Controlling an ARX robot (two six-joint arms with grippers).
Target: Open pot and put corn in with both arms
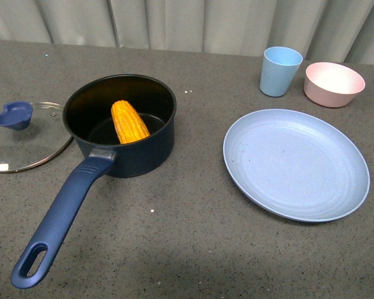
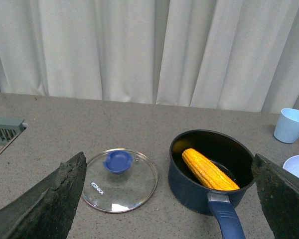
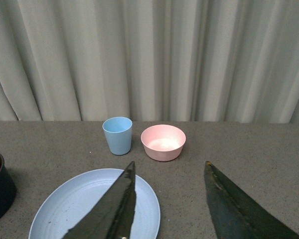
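Note:
The dark navy pot (image 1: 126, 140) stands uncovered on the grey table, its long blue handle (image 1: 59, 221) pointing toward the front edge. The yellow-orange corn (image 1: 129, 122) lies slanted inside it; it also shows in the left wrist view as corn (image 2: 209, 170) in the pot (image 2: 194, 186). The glass lid (image 1: 25, 137) with its blue knob (image 1: 14, 115) lies flat on the table left of the pot, lid (image 2: 119, 180). Neither arm shows in the front view. My left gripper (image 2: 169, 167) is open, held back above lid and pot. My right gripper (image 3: 169, 167) is open, empty, above the plate's edge.
A large light-blue plate (image 1: 296, 163) lies right of the pot, with a light-blue cup (image 1: 280, 71) and a pink bowl (image 1: 334, 84) behind it. A pale curtain hangs along the table's far edge. A green grid-like object (image 2: 5, 130) sits at the table's left side.

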